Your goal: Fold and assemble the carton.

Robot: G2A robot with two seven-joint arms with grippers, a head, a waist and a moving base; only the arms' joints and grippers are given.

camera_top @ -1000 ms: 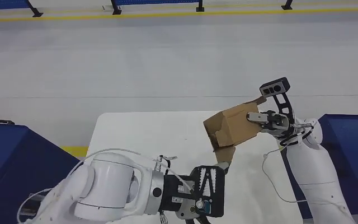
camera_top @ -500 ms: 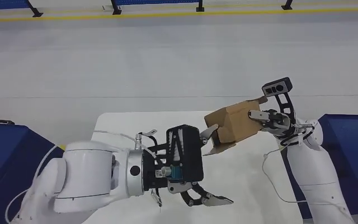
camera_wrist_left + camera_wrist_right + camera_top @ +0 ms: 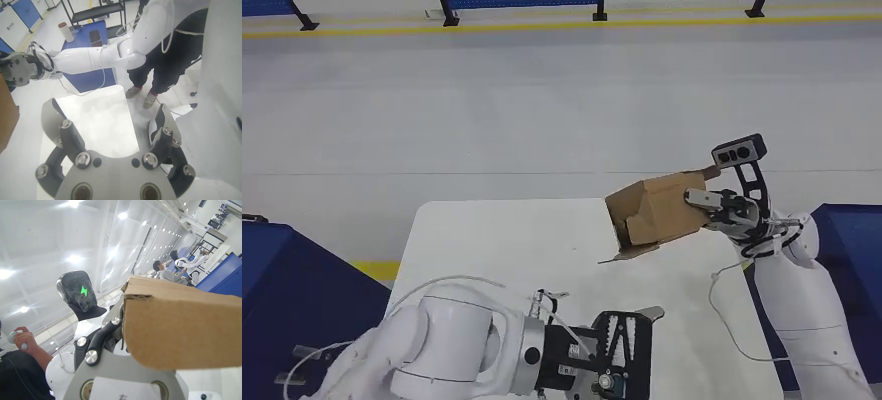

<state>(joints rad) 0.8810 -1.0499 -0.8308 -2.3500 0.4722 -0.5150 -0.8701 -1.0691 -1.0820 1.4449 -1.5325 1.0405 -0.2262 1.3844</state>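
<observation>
Bright hall with a pale glossy floor (image 3: pixel 542 110) and a white desk (image 3: pixel 492 250).
Far side crossed by a yellow line (image 3: pixel 542 27) below blue barriers (image 3: pixel 522 3) on black feet; blue units (image 3: pixel 292 290) flanking the desk; black metal rack (image 3: pixel 98 11) standing beyond one of them; white panelled ceiling (image 3: pixel 37 228) dotted with round lights (image 3: pixel 122 215).

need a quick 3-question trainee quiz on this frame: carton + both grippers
1. Fill in: the left gripper, above the table edge, is ____ (open/shut).
2. What holds the carton? A: left gripper. B: right gripper. C: a person's hand.
3. True or false: the carton lies folded flat on the table.
Key: 1 open; 2 B; 3 false, since it is opened into a box shape with one end open.
</observation>
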